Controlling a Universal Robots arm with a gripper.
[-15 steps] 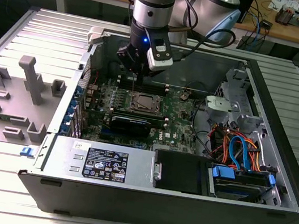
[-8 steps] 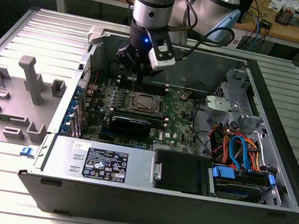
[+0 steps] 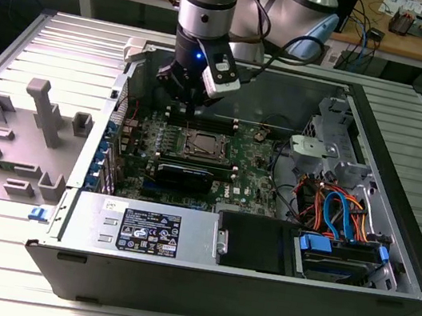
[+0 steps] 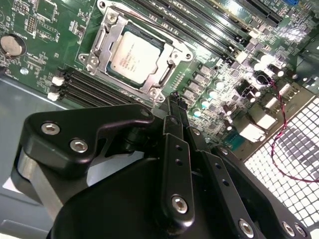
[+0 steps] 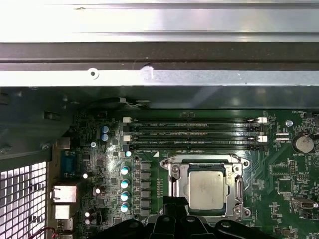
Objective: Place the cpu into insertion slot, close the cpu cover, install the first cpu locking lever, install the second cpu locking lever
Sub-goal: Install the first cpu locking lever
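At the socket's corner, near the board's [image 5: 284,189] middle, the gripper [image 4: 173,99] hangs with its fingers pressed together, holding nothing. Its tips sit just beside the corner of the cover [image 4: 102,45].

The cpu [image 4: 134,55] lies flat in the socket. Its grey top shows through the window of the cover, which lies down over it. Placing the cpu and closing the cover look done.

A thin lever [image 5: 204,157] runs along one side of the socket. I cannot tell whether either lever is hooked under its catch, so the two lever steps may be what is left.
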